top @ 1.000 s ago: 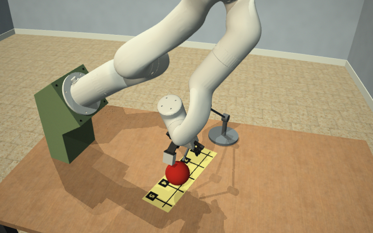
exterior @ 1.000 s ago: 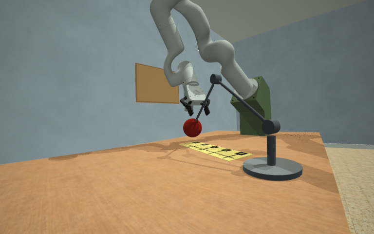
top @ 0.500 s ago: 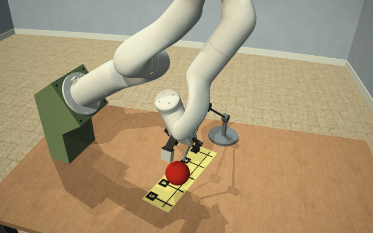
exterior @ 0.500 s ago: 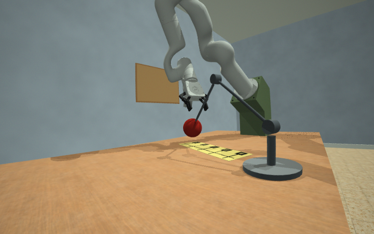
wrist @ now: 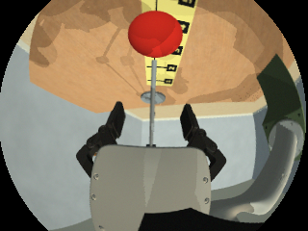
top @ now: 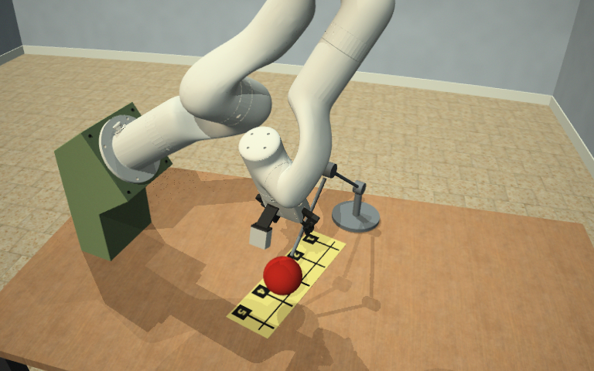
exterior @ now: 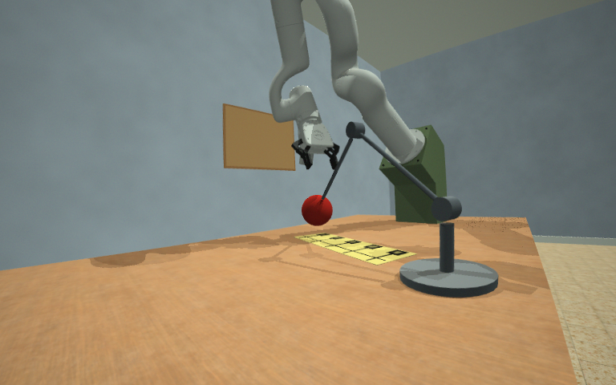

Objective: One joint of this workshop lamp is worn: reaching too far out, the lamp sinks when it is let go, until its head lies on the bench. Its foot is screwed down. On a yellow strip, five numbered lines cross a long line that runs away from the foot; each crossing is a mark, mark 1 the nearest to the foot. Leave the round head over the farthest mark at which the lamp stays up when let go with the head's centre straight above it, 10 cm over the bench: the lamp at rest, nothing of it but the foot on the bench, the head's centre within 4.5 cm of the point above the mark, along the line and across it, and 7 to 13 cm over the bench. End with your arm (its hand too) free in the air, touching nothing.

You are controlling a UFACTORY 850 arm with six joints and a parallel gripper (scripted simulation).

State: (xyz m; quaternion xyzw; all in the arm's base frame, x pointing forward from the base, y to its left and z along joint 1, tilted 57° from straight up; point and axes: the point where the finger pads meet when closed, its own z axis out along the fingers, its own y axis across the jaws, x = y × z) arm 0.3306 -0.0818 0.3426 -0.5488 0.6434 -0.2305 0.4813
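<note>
lamp head [top: 282, 275] hangs over strip [top: 267, 321], seemingly near mark 4.
</note>
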